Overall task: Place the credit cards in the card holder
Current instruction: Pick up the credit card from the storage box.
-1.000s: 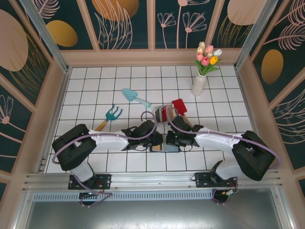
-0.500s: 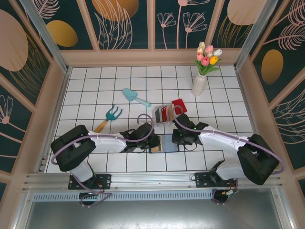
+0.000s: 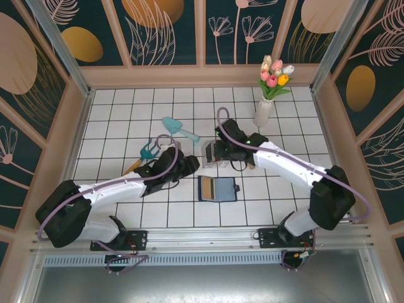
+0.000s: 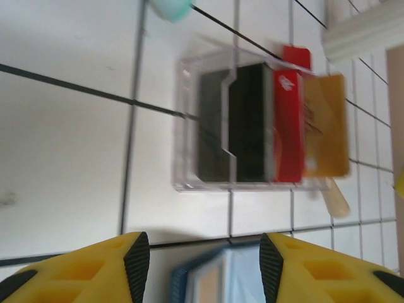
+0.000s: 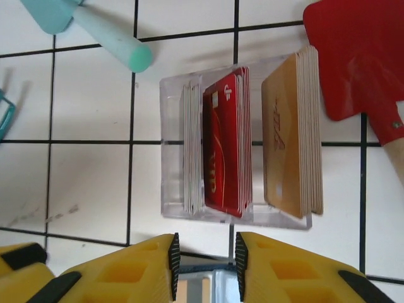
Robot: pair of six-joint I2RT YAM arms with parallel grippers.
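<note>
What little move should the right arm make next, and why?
Probably lower the right jaws onto the red cards standing in the clear rack and close on one: the jaws are open and empty just short of the rack, and the card holder lies open nearby.

The tiled table (image 3: 113, 113) is viewed from high above and behind the arm bases, far enough that the whole enclosure is taken in. Each wrist view is aimed steeply down from close by, past its own fingers (image 4: 76, 268) (image 5: 113, 271). The clear rack (image 3: 209, 153) and the card holder (image 3: 218, 188) are shared by all three.
</note>
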